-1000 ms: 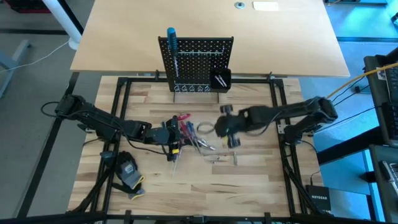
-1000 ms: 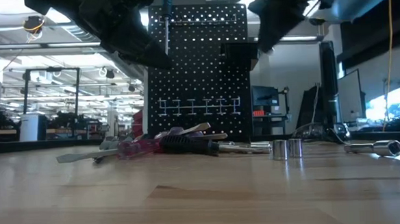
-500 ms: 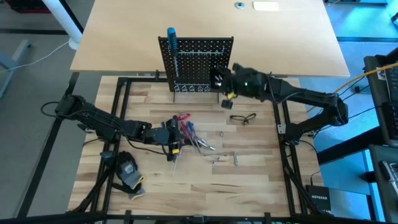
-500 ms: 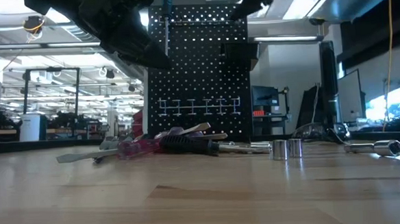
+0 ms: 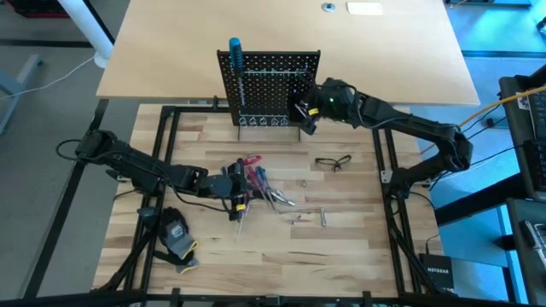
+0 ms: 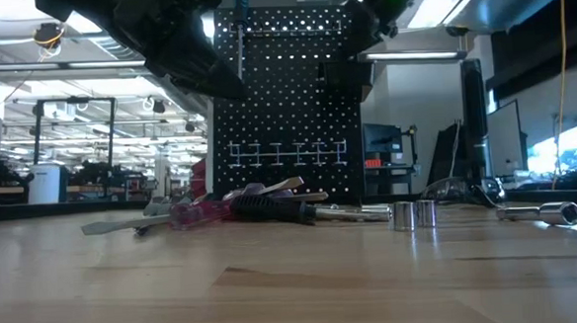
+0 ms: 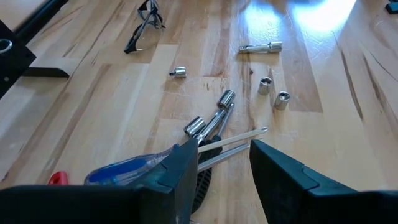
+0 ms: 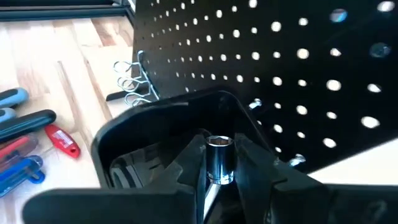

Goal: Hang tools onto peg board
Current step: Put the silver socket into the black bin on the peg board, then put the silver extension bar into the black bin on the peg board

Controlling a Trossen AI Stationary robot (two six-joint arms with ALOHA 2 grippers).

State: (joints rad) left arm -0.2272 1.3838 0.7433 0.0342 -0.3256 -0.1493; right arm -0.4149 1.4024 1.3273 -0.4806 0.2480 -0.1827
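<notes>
— Pale butcher-block tabletop (image 5: 358, 256) fills the middle, with a plain tan surface behind it. What stands at the back edge?

— The peg board (image 5: 271, 85), upright and black, with a row of wire hooks (image 8: 129, 79) along its lower part and a small black bin (image 8: 161, 137) on its right end. A blue-handled screwdriver (image 5: 235, 53) hangs at its upper left corner.

— Where is the right gripper (image 8: 222, 180)?

— Right over that bin, close to the board's face. Its fingers (image 8: 261, 180) are pinched on a silver socket (image 8: 219, 158), which stands upright between them above the bin's opening. I cannot tell whether the socket touches the bin.

— And the left gripper (image 7: 224, 165)?

— It hangs low over the pile of tools (image 5: 256, 181) near the table's middle. Its two fingers stand apart with nothing between them; a blue screwdriver handle (image 7: 127, 171) lies just beside one finger, and thin metal shafts (image 7: 239, 140) run under the gap.

— What else lies loose?

— Beyond the pile, in the left wrist view, two small sockets (image 7: 273, 92) sit side by side, another single socket (image 7: 178, 72) lies apart from them, and a silver extension bar (image 7: 261, 47) rests farther off. Safety glasses (image 5: 333, 161) lie on the wood to the right of the pile, in front of the board. A black-and-yellow glove (image 5: 177, 234) sits near the front left, beside the left arm.

— From table height?

— Red and black handles (image 6: 242, 208) lie in a heap before the board.
</notes>
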